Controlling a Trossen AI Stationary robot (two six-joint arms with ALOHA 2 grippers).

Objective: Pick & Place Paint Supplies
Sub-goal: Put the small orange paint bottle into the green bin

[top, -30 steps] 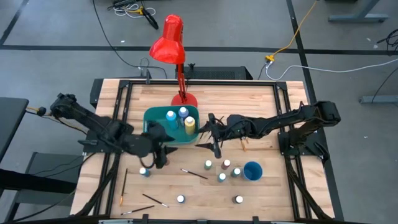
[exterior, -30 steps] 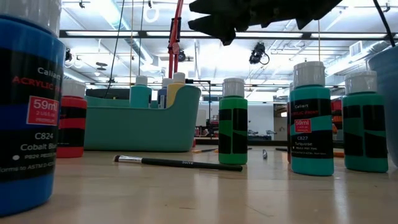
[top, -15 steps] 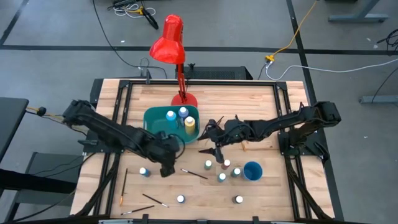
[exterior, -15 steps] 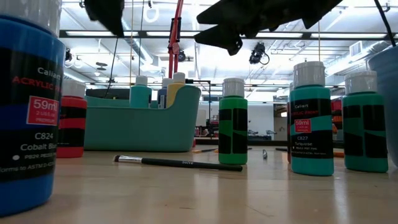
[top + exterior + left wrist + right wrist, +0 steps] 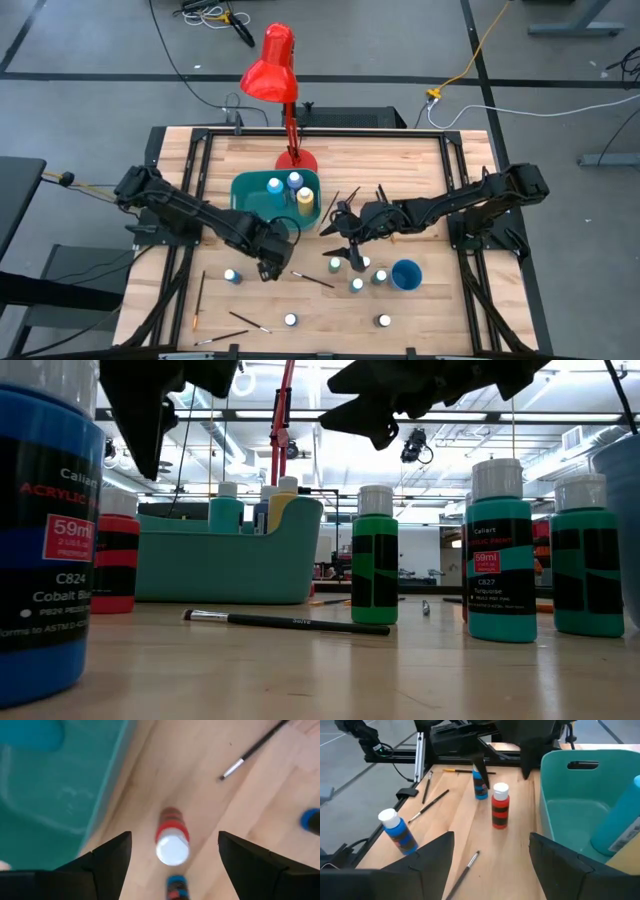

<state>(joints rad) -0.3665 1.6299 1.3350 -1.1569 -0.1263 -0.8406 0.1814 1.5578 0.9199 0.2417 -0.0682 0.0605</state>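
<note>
The left claw (image 5: 268, 268) hangs wide apart and empty over the worktop (image 5: 420, 160), just beside the front wall of the teal bin (image 5: 245, 190). Directly under it stands the red bottle (image 5: 172, 837), upright, its white cap between the two fingers (image 5: 107, 862) in the left wrist view; a blue bottle (image 5: 231, 275) stands near it. So I judge that the coming move is a straight descent. The right claw (image 5: 343, 232), also wide apart and empty, hovers over the cluster of green bottles (image 5: 357, 283), farther from the red one.
</note>
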